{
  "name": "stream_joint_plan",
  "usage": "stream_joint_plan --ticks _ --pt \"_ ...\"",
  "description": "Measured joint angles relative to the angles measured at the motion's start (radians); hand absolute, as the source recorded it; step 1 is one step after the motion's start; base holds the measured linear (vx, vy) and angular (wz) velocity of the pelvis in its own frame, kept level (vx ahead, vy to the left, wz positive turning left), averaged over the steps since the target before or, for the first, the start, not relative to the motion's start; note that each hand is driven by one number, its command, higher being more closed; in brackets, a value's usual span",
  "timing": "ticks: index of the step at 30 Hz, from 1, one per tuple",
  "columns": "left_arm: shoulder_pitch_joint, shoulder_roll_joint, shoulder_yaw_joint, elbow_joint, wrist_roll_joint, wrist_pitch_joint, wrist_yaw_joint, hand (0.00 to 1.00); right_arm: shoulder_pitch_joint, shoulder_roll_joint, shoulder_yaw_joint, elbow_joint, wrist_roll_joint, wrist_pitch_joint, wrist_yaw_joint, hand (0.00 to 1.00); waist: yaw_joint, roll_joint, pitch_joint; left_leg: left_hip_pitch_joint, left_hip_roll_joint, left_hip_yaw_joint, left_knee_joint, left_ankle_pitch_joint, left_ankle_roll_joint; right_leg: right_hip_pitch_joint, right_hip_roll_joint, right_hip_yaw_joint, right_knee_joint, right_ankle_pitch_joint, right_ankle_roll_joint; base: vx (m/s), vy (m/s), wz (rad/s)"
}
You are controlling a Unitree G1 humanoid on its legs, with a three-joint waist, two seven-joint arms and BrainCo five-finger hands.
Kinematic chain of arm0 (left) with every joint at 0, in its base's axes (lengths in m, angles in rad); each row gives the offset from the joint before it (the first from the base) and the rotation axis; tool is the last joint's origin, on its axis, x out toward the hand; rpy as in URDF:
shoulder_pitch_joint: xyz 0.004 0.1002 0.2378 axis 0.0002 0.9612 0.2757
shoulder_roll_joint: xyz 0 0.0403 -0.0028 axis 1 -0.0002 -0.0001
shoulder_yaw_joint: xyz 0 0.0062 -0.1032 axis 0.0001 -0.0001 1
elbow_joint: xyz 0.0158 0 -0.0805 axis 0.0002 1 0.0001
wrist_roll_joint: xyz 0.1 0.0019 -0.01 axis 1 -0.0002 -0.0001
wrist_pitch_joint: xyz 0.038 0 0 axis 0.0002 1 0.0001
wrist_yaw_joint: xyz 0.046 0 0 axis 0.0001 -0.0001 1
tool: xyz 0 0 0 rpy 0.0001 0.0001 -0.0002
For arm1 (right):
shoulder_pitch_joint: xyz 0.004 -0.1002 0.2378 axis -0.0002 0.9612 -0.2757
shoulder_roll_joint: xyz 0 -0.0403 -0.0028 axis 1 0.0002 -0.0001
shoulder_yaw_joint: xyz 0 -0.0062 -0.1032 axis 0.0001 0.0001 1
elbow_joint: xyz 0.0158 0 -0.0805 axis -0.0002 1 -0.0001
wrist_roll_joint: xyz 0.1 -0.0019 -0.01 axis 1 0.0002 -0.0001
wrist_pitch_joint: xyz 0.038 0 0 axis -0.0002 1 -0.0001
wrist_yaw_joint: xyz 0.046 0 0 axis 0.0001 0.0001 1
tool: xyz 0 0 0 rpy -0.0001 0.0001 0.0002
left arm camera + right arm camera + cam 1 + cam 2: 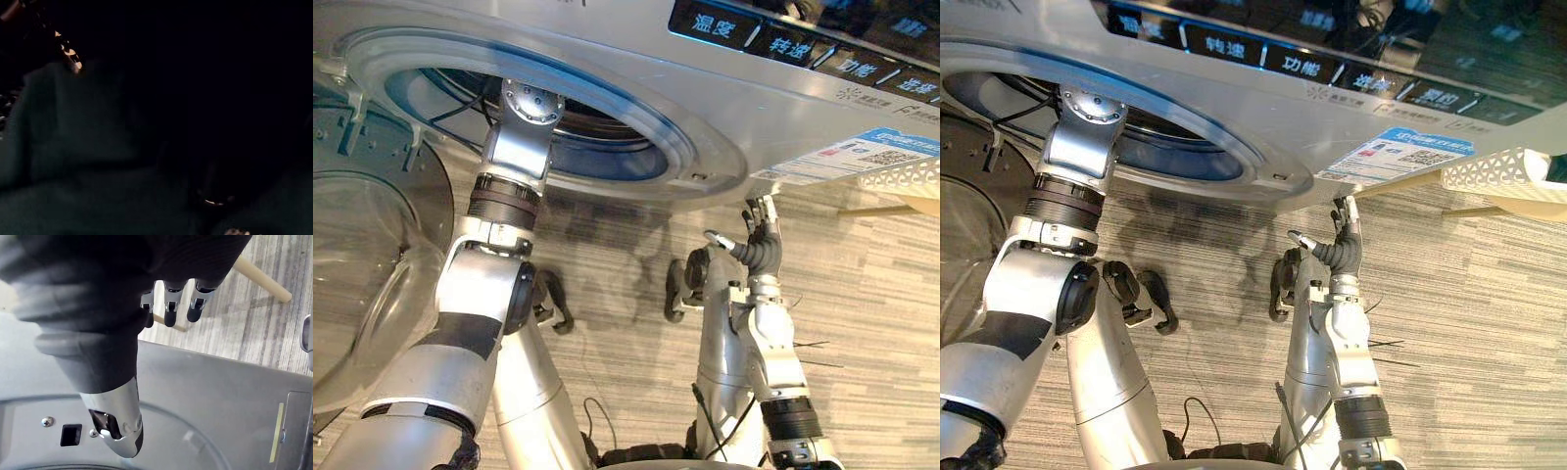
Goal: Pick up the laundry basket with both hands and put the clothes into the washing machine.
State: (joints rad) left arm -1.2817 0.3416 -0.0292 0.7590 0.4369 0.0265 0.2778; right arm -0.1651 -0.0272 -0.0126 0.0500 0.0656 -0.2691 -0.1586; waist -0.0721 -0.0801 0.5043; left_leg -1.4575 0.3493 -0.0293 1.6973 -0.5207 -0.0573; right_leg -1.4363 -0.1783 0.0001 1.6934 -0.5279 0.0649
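Note:
The grey washing machine (773, 117) stands in front of me with its round drum opening (597, 142) uncovered. Its glass door (362, 274) is swung out to the left. My left arm (514, 162) reaches into the drum, and the hand is hidden inside. In the left wrist view it is dark, with what looks like dim dark cloth (88, 147). My right hand (759, 245) hangs open in front of the machine's lower right, fingers (171, 308) straight and holding nothing. A corner of the white lattice laundry basket (901, 178) shows at the right edge.
Striped grey carpet (862, 313) spreads below and to the right of the machine. A pale wooden bar (876, 209) lies under the basket, beside the machine. The lit control panel (783, 44) runs along the machine's top.

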Motion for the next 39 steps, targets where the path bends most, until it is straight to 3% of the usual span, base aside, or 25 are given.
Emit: stream_joint_plan --ticks 4,9,14,16,22,25,28,30,34,39 --pt "0.001 0.024 0.002 0.01 0.088 0.014 -0.056 0.0 0.004 -0.001 -0.001 0.0 0.022 0.0 0.028 0.0 0.001 -0.02 -0.001 0.001 -0.001 0.0 0.0 0.0 0.0 0.002 -0.002 0.0 0.005 -0.002 -0.003 0.02 -0.042 0.03" --pt "0.056 0.048 0.051 0.004 0.102 0.006 -0.062 0.0 0.021 -0.002 0.001 -0.001 0.041 0.002 0.033 0.0 0.006 -0.023 -0.003 0.037 -0.003 -0.001 -0.015 0.001 -0.001 0.041 -0.011 -0.009 -0.004 -0.008 -0.01 0.02 -0.04 0.05" --pt "0.184 0.046 0.082 -0.026 -0.003 0.0 -0.058 0.0 0.054 -0.001 0.004 0.002 0.04 0.006 0.033 0.0 0.022 -0.037 -0.019 0.115 -0.006 0.008 -0.096 0.014 -0.024 0.115 -0.013 -0.026 -0.07 -0.01 -0.019 0.03 -0.057 0.05" --pt "0.251 0.037 0.085 -0.033 -0.057 -0.017 -0.057 0.0 0.076 -0.001 0.002 0.006 0.038 0.009 0.032 0.0 0.029 -0.044 -0.063 0.125 -0.013 0.008 -0.144 0.036 -0.034 0.133 -0.015 -0.049 -0.107 -0.009 -0.029 0.05 -0.089 0.11" --pt "0.426 -0.035 0.141 -0.104 -0.184 -0.068 -0.017 0.0 0.083 0.0 0.004 0.052 0.014 0.013 0.03 0.0 0.034 -0.051 -0.082 0.206 -0.018 0.008 -0.225 0.053 -0.058 0.215 -0.016 -0.08 -0.171 -0.013 -0.037 0.05 -0.069 0.06" --pt "0.648 -0.144 0.152 -0.182 -0.282 -0.091 0.005 0.0 0.099 0.001 0.004 0.101 0.002 0.018 0.028 0.0 0.041 -0.05 -0.084 0.34 -0.018 0.029 -0.326 0.067 -0.069 0.345 -0.017 -0.099 -0.259 -0.014 -0.039 0.09 -0.083 0.13" --pt "0.92 -0.254 0.141 -0.231 -0.371 -0.112 0.007 0.0 0.152 0.001 -0.004 0.175 0.002 0.026 0.03 0.0 0.061 -0.04 -0.125 0.524 -0.022 0.058 -0.483 0.092 -0.081 0.527 -0.018 -0.133 -0.397 -0.005 -0.052 0.15 -0.078 0.18" --pt "1.115 -0.306 0.116 -0.232 -0.413 -0.124 -0.001 0.0 0.214 0.003 -0.031 0.269 0.002 0.048 0.032 0.0 0.082 -0.022 -0.167 0.716 -0.045 0.082 -0.657 0.14 -0.091 0.721 -0.018 -0.17 -0.554 0.021 -0.049 0.22 -0.069 0.3" --pt "1.315 -0.319 0.076 -0.201 -0.426 -0.158 -0.061 0.0 0.287 0.002 -0.06 0.412 0.002 0.074 0.035 0.0 0.094 0.011 -0.242 0.979 -0.073 0.147 -0.958 0.237 -0.092 0.965 -0.013 -0.206 -0.821 0.099 -0.031 0.25 -0.013 0.16" --pt "1.376 -0.321 0.077 0.052 -0.409 -0.167 -0.128 0.0 0.323 -0.005 -0.079 0.628 0.001 0.085 0.055 0.0 0.084 0.063 -0.344 1.24 -0.124 0.235 -1.359 0.391 -0.083 1.167 0.01 -0.217 -1.163 0.238 -0.004 0.18 0.049 -0.12"
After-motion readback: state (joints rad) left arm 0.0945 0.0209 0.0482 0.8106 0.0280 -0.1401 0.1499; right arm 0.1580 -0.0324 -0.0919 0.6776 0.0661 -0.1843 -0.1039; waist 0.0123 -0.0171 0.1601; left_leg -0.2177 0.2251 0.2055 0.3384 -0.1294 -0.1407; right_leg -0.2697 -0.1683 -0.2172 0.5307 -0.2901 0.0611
